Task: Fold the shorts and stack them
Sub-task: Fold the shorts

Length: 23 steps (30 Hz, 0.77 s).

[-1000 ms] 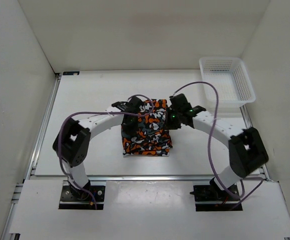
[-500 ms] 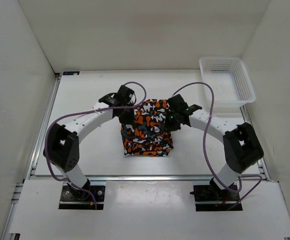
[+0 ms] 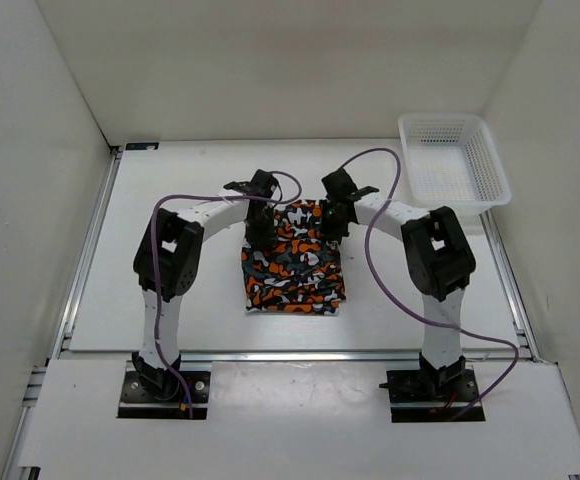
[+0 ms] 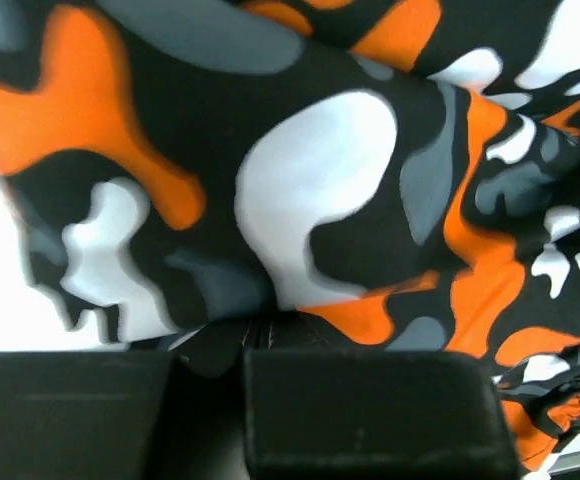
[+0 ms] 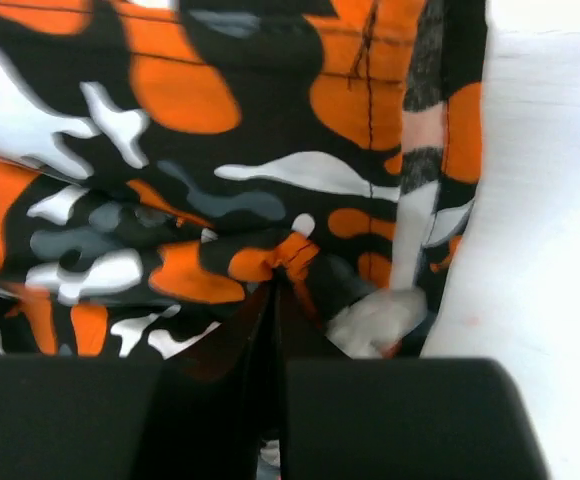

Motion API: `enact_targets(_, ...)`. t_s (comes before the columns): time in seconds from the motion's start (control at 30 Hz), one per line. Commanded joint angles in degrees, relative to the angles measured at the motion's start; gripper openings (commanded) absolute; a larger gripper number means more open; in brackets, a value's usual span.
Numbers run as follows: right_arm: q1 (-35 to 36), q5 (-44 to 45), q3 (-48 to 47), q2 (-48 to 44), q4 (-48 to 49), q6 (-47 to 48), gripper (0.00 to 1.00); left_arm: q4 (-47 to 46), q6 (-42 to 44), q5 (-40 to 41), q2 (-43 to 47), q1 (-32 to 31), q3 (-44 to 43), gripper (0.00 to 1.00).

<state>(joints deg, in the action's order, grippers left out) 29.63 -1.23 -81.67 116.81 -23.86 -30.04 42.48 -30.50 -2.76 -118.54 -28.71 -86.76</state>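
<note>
Both the left hand (image 3: 258, 222) and the right hand (image 3: 332, 222) are pinched tight on fabric at the far edge of the shorts (image 3: 295, 272). The shorts lie as a folded bundle mid-tabletop (image 3: 170, 220), well apart from the white basket (image 3: 455, 160).

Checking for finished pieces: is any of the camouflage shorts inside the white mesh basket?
No, the shorts lie mid-table, well apart from the basket at the far right corner.
</note>
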Motion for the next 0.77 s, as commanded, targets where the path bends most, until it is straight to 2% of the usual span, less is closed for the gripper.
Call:
enact_targets(0.0,-0.01,3.34,-1.74,-4.90,-3.03,0.95,0.08,0.49,1.85,0.22,5.77,1.63,-5.17,0.10)
enact_targets(0.07,-0.01,5.88,-2.26,-8.60,-3.99,0.95,0.10,2.95,2.99,0.83,8.41,1.64,-7.89,0.14)
enact_targets(0.1,-0.01,9.29,-2.27,-12.71,-5.14,0.95,0.17,4.27,2.99,0.83,10.33,1.64,-9.12,0.17)
enact_targets(0.13,-0.01,11.32,-2.27,-14.93,-5.84,1.56,0.23,7.15,3.60,2.22,11.39,1.64,-11.74,0.25)
enact_targets(0.2,-0.01,15.02,-2.27,-21.26,-8.30,2.09,0.42,9.80,4.13,3.37,13.85,1.12,-14.30,0.33)
enact_targets(0.23,-0.01,18.25,-2.27,-23.28,-9.18,2.09,0.67,10.86,4.13,3.90,17.08,1.11,-16.14,0.39)
enact_targets(0.27,-0.01,19.94,-2.27,-27.13,-10.23,2.70,0.77,12.09,4.13,4.52,19.03,0.59,-16.68,0.53)
enact_targets(0.3,-0.53,21.52,-2.27,-28.99,-12.33,2.71,0.81,12.10,4.13,4.52,21.05,0.58,-16.69,0.59)
enact_targets(0.33,-0.54,23.28,-2.27,-30.66,-13.92,2.71,0.91,12.62,4.13,4.52,25.59,0.58,-16.69,0.64)
enact_targets(0.4,-1.15,28.53,-0.17,-36.11,-17.78,2.10,0.94,12.63,4.13,4.52,30.36,1.20,-15.73,0.71)
enact_targets(0.43,-1.85,30.92,0.89,-38.22,-18.76,1.48,1.00,12.63,3.44,5.04,35.35,1.90,-13.81,0.74)
enact_targets(0.5,-2.46,35.49,3.17,-44.63,-21.74,0.78,1.00,12.63,2.90,8.99,40.38,1.90,-11.16,0.76)
enact_targets(0.53,-2.47,37.60,5.36,-46.83,-22.54,0.77,1.00,12.63,1.95,10.66,45.45,2.42,-9.58,0.79)
enact_targets(0.67,-4.22,44.29,8.10,-57.39,-27.46,0.25,1.00,13.16,0.10,17.42,55.40,2.43,-0.63,0.95)
enact_targets(0.73,-4.23,45.79,9.59,-60.46,-29.22,0.86,1.00,13.76,-0.60,19.45,58.67,2.43,1.41,0.99)
